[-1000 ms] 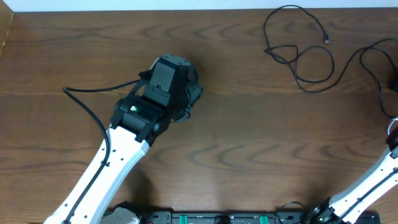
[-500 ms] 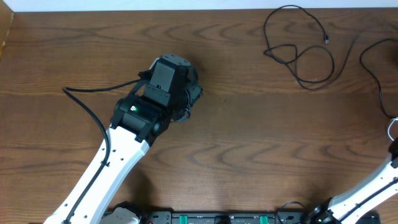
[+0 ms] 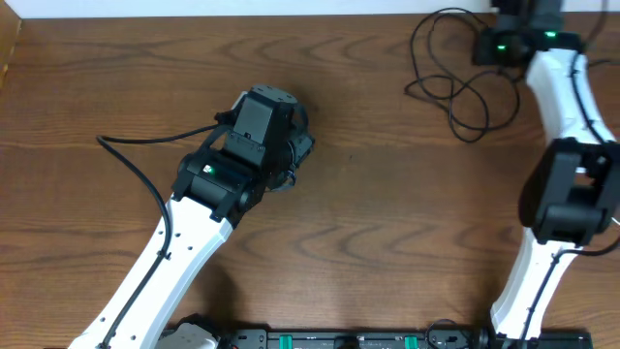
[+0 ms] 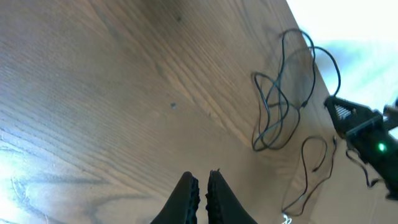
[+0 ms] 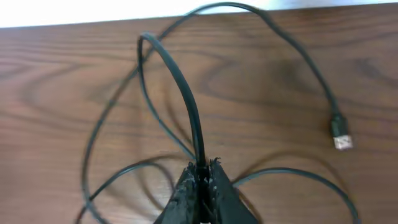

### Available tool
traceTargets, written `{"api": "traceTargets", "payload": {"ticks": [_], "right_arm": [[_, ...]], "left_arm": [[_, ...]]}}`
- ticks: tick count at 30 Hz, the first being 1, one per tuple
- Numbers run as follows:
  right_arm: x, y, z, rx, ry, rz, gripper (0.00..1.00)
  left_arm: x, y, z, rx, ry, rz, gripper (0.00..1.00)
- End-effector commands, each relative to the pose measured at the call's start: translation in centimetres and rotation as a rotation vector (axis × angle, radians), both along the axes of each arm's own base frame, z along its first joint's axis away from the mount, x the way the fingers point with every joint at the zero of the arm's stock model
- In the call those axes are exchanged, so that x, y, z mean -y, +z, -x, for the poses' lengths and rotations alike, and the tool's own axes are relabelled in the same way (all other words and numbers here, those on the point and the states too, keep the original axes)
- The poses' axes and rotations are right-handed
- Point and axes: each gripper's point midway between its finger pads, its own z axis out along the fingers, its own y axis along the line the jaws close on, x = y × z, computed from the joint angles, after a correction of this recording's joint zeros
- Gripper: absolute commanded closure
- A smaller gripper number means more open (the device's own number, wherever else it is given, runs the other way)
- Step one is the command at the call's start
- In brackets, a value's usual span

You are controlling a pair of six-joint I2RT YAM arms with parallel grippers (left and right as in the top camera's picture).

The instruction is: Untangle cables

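A black cable [image 5: 186,93] rises in an arc from my right gripper [image 5: 203,167], which is shut on it well above the table. Its small plug end [image 5: 339,134] lies on the wood to the right. In the overhead view the tangled black cable loops [image 3: 455,92] lie at the far right, with the right wrist [image 3: 513,44] over their right side and its fingers hidden beneath. My left gripper [image 4: 202,182] hovers shut and empty over bare wood, far from the loops [image 4: 272,124]. A thinner cable [image 4: 311,168] lies beyond them.
The left arm [image 3: 223,184] crosses the left half of the wooden table [image 3: 387,194], trailing its own thick black wire [image 3: 136,165]. The right arm [image 3: 562,194] stands along the right edge. The table's far edge [image 5: 93,18] runs just past the cable loops.
The right arm has swung in from the right edge to the far right corner and now grips the black cable. The loops lie in much the same place. The left arm has not moved.
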Motion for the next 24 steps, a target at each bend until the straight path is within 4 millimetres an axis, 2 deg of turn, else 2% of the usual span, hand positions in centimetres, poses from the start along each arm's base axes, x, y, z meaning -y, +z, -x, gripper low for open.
{"api": "traceTargets", "payload": {"ticks": [1,4,5,7,10,11,12,14,16,17,18,19,20,24], "right_arm": [[5.2,-0.3,0.3,-0.022,-0.24,0.194,0.79],[6.1,0.4,0.9,-0.031,-0.268,0.223,0.15],[6.3,0.8,1.2,-0.033,-0.272,0.224,0.01],[6.8,2.4,1.8,-0.023,-0.283,0.225,0.01],[7.3,6.9,2.8,0.044,-0.301,0.222,0.01],[7.4,9.2,3.2,0.084,-0.307,0.221,0.01],[7.4,11.1,3.6,0.12,-0.311,0.22,0.01],[7.2,16.2,5.0,0.216,-0.32,0.217,0.01],[6.9,20.3,6.5,0.295,-0.323,0.215,0.01],[6.7,23.2,7.9,0.352,-0.324,0.217,0.01],[6.6,25.0,8.9,0.387,-0.322,0.223,0.01],[6.4,28.0,10.7,0.449,-0.323,0.229,0.01],[6.2,30.4,12.3,0.499,-0.325,0.231,0.01],[4.7,38.8,19.2,0.707,-0.307,0.201,0.01]], "left_arm": [[0.4,-0.5,0.3,-0.002,-0.085,-0.024,0.92],[0.4,-0.6,0.6,0.016,-0.154,-0.068,0.92],[0.4,-0.7,0.7,0.02,-0.174,-0.085,0.9],[0.3,-0.9,0.9,0.027,-0.214,-0.117,0.74],[0.2,-1.0,1.0,0.042,-0.264,-0.154,0.66],[0.2,-1.0,1.0,0.049,-0.279,-0.165,0.55],[0.2,-1.0,1.0,0.055,-0.292,-0.174,0.5],[0.1,-1.1,1.1,0.057,-0.307,-0.186,0.48],[0.0,-1.3,1.3,0.051,-0.327,-0.203,0.48],[-0.1,-1.5,1.6,0.044,-0.348,-0.221,0.48],[-0.2,-1.6,1.8,0.045,-0.371,-0.238,0.48],[-0.4,-1.9,2.1,0.044,-0.413,-0.269,0.47],[-0.6,-2.1,2.4,0.045,-0.445,-0.296,0.42],[-2.4,-1.8,2.5,0.073,-0.465,-0.415,0.36]]}}
